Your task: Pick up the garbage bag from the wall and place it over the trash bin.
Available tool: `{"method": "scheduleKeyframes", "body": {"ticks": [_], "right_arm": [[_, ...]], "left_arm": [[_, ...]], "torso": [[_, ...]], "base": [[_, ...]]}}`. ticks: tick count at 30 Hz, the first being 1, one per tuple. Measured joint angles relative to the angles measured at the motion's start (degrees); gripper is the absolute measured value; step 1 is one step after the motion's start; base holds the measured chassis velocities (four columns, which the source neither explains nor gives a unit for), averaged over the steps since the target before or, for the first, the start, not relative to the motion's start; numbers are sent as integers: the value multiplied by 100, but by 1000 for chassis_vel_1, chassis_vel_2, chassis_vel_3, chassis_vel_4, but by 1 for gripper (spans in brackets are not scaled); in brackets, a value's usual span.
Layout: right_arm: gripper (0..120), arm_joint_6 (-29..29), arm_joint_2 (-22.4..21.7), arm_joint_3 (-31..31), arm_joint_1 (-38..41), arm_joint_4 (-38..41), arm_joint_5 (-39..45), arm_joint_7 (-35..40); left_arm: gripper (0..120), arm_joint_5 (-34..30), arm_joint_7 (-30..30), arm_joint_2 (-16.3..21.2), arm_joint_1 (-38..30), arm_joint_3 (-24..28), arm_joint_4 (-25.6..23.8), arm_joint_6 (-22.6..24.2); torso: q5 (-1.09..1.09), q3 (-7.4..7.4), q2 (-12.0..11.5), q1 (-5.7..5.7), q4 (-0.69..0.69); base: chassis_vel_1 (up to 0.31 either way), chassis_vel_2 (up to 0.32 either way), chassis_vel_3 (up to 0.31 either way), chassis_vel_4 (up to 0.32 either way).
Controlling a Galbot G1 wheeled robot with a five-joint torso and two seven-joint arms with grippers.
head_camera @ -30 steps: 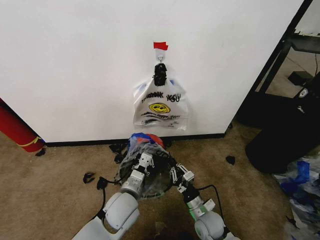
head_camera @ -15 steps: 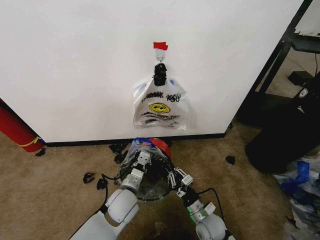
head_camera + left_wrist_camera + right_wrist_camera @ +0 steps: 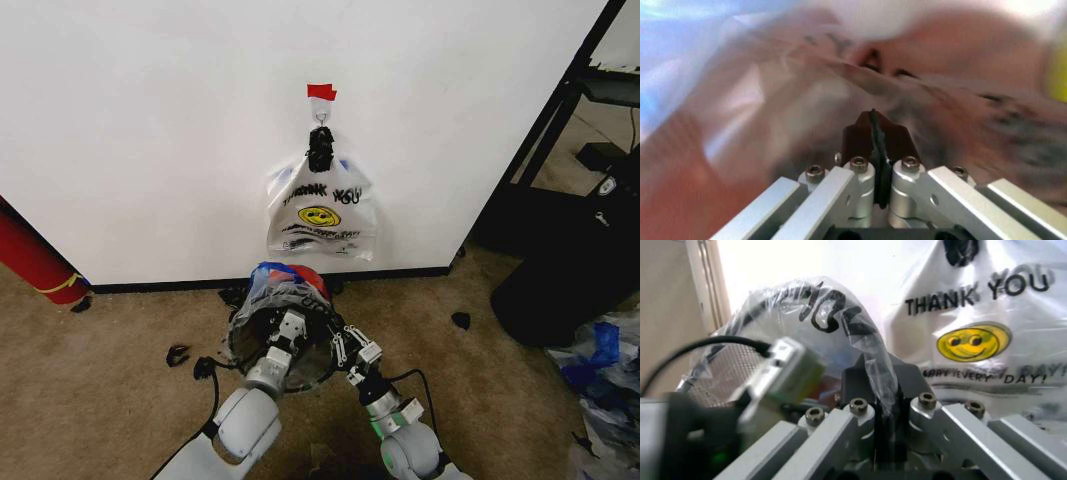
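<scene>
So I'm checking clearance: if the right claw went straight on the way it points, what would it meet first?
Probably the garbage bag it is already shut on, then the white THANK YOU bag on the wall; depth is unclear.

Even bright room light, wall [image 3: 150, 130] glaring white, left wrist view smeared with blur, right wrist view overexposed at 12 o'clock

A carpeted room indoors: worn tan carpet floor [image 3: 100, 380], plain white wall [image 3: 150, 120] with black baseboard [image 3: 160, 287], black metal shelf frame [image 3: 560, 110] alongside.
</scene>
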Motion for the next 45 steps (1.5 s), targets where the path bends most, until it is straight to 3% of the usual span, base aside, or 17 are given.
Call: {"method": "scheduleKeyframes", "body": {"ticks": [15,23,27,31,35,37,43,45], "right_arm": [[0,67,-65,-90,-238,196,0,-233],[0,81,-15,-66,-216,152,17,-209],[0,-23,104,25,12,-78,439,-5],[0,-333,167,107,260,-248,1306,98],[0,-867,117,237,413,-282,2681,182],[0,-920,101,254,416,-282,2796,182],[0,-1370,-123,382,277,-201,3749,153],[0,-1377,-127,383,267,-192,3761,153]], "left_arm": [[0,-6,-24,-29,-98,-106,280,7],[0,-12,57,97,44,-90,85,7],[0,-46,377,305,409,69,-416,8],[0,-116,581,421,734,135,-935,-1],[0,-152,748,524,1071,25,-1657,-166],[0,-152,758,541,1104,-4,-1737,-188],[26,-248,828,744,1469,-429,-2650,-462],[28,-249,829,753,1478,-451,-2678,-478]], "torso": [[0,0,0,0,0],[0,0,0,0,0],[1,0,0,0,1],[1,0,0,0,1],[1,0,0,0,1],[1,0,0,0,1],[1,0,0,0,0],[0,0,0,0,0]], "base": [[0,0,0,0],[0,0,0,0],[0,0,0,0],[0,0,0,0],[0,0,0,0],[0,0,0,0],[0,0,0,0],[0,0,0,0]]}}
